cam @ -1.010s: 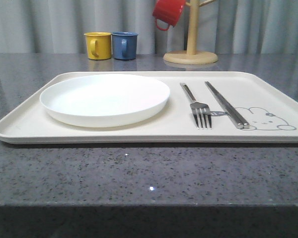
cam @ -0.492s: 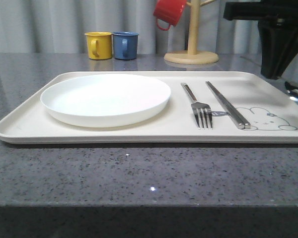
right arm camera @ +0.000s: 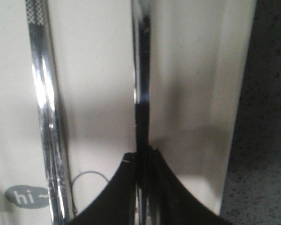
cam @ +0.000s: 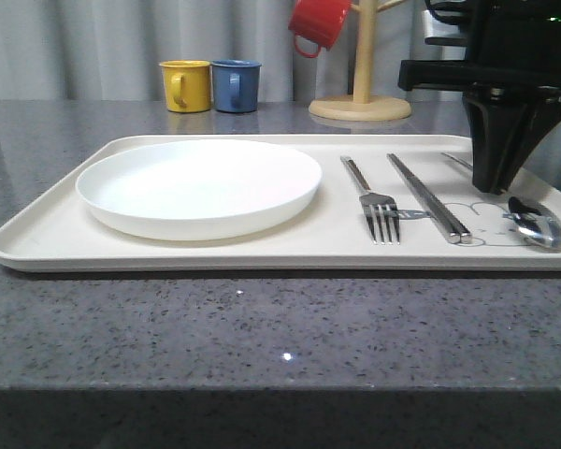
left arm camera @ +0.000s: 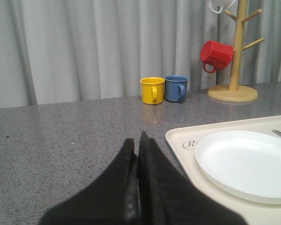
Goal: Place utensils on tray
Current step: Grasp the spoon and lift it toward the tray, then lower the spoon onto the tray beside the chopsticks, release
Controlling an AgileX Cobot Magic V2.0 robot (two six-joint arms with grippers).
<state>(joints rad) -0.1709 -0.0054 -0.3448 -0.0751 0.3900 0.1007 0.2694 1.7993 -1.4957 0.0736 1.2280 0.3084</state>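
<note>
Nearly finished, judging by the layout: white plate (cam: pixel 198 185), fork (cam: pixel 372 200) and chopsticks (cam: pixel 428 198) already lying on the cream tray (cam: pixel 47 234), plate to the left, fork and chopsticks side by side to its right. Spoon (cam: pixel 535 228) resting on the tray's right end, bowl toward the front rim, handle pinched in the right claw (cam: pixel 495 183). Left to do, probably: releasing the spoon and lifting clear. Left claw (left arm camera: pixel 138 154) clenched and empty over the bench (left arm camera: pixel 61 136), just beside the tray.
</note>
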